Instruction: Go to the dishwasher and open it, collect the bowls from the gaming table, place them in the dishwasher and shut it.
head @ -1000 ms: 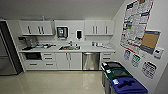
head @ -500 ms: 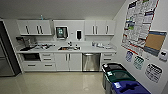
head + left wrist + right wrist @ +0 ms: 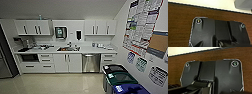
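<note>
From the head view a kitchenette wall runs across the room. At the far left stands a tall dark refrigerator (image 3: 4,62), and beside it the white bench (image 3: 66,51) begins, with a built-in microwave (image 3: 29,57) under its left end and a few small appliances on top near that end. White upper cabinets (image 3: 32,27) with black bar handles hang above. Toward the middle of the bench is a sink (image 3: 68,48), with a paper towel dispenser (image 3: 60,32) and a dark soap dispenser (image 3: 78,35) on the wall over it. Below the bench, right of the white double doors, sits the dishwasher (image 3: 91,63), its steel-grey front closed, between those doors and a stack of drawers at the bench's right end. Farther right, the side wall carries posters (image 3: 143,25), and along it on the pale floor (image 3: 55,85) stand recycling bins (image 3: 120,80), with black, green and blue lids. In both wrist views a dark plate lies over a brown wood-grain surface (image 3: 179,25); I cannot tell how wide either pincer stands or whether it holds anything.
</note>
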Controlling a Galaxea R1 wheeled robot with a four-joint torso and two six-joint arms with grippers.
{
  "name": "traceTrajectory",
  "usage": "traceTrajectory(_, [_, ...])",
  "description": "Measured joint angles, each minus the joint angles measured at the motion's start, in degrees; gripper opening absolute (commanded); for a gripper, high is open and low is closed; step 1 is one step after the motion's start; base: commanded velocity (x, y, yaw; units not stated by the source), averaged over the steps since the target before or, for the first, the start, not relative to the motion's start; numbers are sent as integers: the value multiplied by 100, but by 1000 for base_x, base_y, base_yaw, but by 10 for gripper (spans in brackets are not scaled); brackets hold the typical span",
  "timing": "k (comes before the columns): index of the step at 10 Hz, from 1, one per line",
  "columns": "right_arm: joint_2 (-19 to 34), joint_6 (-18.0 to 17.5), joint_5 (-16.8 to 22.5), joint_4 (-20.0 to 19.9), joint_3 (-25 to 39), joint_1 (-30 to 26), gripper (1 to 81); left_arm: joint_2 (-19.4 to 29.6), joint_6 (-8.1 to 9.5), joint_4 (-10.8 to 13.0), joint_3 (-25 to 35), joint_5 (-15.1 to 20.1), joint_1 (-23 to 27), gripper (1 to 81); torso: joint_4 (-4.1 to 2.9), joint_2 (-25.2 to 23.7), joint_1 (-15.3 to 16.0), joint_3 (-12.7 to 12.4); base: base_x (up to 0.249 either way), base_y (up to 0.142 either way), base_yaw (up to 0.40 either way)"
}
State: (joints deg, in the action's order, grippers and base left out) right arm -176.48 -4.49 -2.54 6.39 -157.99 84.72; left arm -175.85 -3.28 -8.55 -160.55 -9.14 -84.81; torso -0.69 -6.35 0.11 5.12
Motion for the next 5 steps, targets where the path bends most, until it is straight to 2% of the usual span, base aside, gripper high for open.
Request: traceTrajectory(5, [-1,0,1,0,0,0,811,16,0,0,0,-9,2,811,0,0,2,0,132,70,0])
